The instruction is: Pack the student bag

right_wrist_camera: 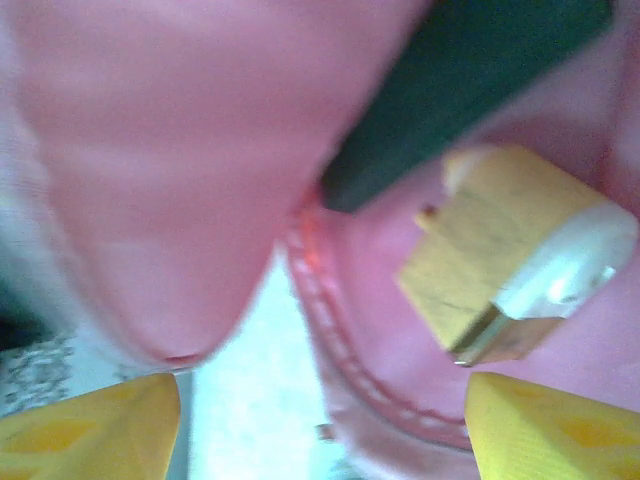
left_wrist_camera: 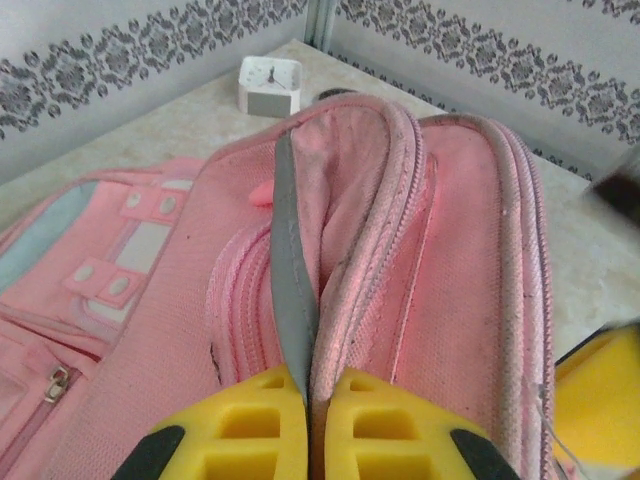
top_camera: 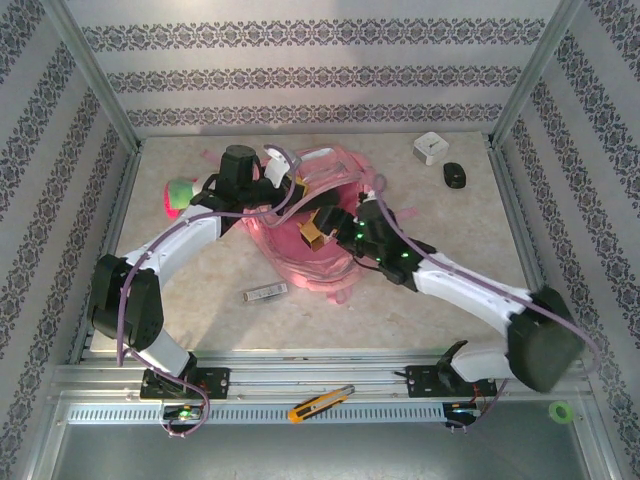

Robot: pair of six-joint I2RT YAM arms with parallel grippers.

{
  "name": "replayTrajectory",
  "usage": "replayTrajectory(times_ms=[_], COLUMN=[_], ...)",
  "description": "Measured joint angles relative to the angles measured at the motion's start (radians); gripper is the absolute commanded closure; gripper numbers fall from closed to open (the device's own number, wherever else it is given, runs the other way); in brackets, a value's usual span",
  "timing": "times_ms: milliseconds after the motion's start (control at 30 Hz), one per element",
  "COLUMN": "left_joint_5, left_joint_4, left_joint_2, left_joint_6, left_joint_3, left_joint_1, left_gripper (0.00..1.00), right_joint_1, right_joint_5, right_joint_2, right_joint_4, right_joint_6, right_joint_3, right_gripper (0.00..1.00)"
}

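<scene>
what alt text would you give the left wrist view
The left claw, yellow-fingered, is shut on a grey-trimmed edge of the pink student bag, seen close up. Behind it, a small white box sits on the beige table by patterned walls.

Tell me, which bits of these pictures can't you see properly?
- Inside the backpack: top view, hidden by the right gripper over its opening.
- Yellow and white block: right wrist view, too blurred to name.
- Soft toy: top view, partly behind the left arm.
- Small pale bar on the table: top view, too small to identify.
</scene>
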Motion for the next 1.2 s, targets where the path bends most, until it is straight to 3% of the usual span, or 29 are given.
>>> replayTrajectory(times_ms=[200,367,633,733,933,1000,1100,1200], left_joint_5=[0.044,0.026,-0.183,-0.211,-0.239,-0.246,-0.269,-0.289], left_joint_4=[0.006,-0.077,-0.227,-0.228,-0.210,-0.209,-0.205,-0.198], left_joint_2=[-0.013,-0.027,0.048,0.070,0.055,0.055,0.053,0.031], left_joint_6=[0.076,0.304,0.579,0.605,0.603,0.598,0.568,0.500], left_joint_3=[-0.046,-0.081,-0.116,-0.137,-0.145,-0.145,-0.145,-0.149], left_joint_1=[-0.002,-0.051,-0.203,-0.211,-0.212,-0.212,-0.214,-0.206], left_gripper=[1.00,0.99,0.96,0.91,0.90,0.81,0.54,0.40], right_joint_1=[-0.002,-0.034,-0.061,-0.061,-0.061,-0.061,-0.060,-0.048], right_joint_5=[0.046,0.089,0.101,0.100,0.100,0.094,0.075,0.061], right_joint_2=[-0.262,-0.351,-0.341,-0.306,-0.238,-0.218,-0.177,-0.138], right_joint_4=[-0.164,-0.284,-0.293,-0.293,-0.292,-0.292,-0.300,-0.324], right_joint_6=[-0.134,-0.204,-0.207,-0.207,-0.222,-0.236,-0.282,-0.387], right_joint_3=[0.000,-0.001,-0.111,-0.135,-0.140,-0.140,-0.122,-0.071], right_gripper=[0.31,0.31,0.31,0.32,0.31,0.30,0.28,0.30])
